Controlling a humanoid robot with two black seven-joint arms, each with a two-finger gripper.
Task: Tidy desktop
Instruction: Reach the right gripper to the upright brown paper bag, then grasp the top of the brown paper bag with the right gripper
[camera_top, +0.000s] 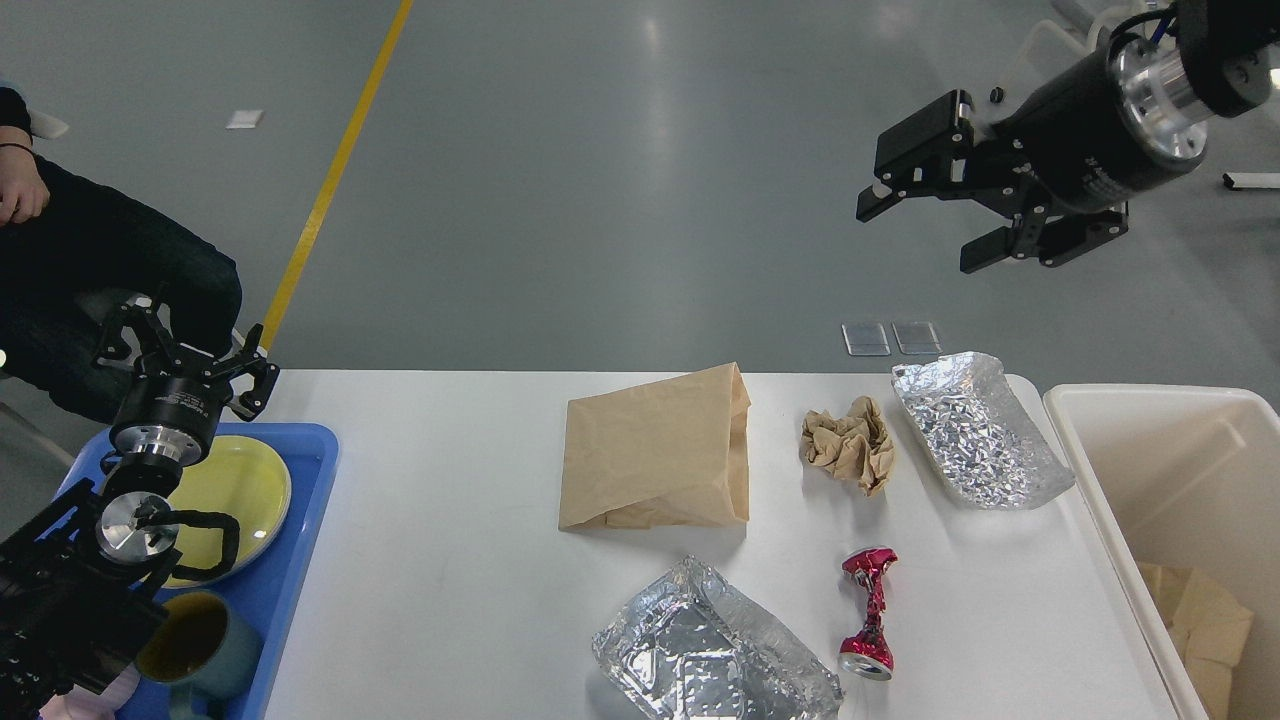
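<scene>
The white desktop (450, 520) carries litter: a flat brown paper bag (655, 455), a crumpled brown paper ball (848, 442), a foil tray (980, 430) at the far right, a second crushed foil tray (710, 660) at the near edge, and a crushed red can (868, 610). My right gripper (920, 225) hangs open and empty, high above the table's far right. My left gripper (185, 345) is open and empty over the far end of the blue tray.
A blue tray (300, 560) at the left holds a yellow plate (230, 490) and a teal mug (200, 640). A cream bin (1180, 470) with paper scraps stands off the right edge. A seated person (90, 250) is at far left. A wheeled chair stands on the floor at the back right.
</scene>
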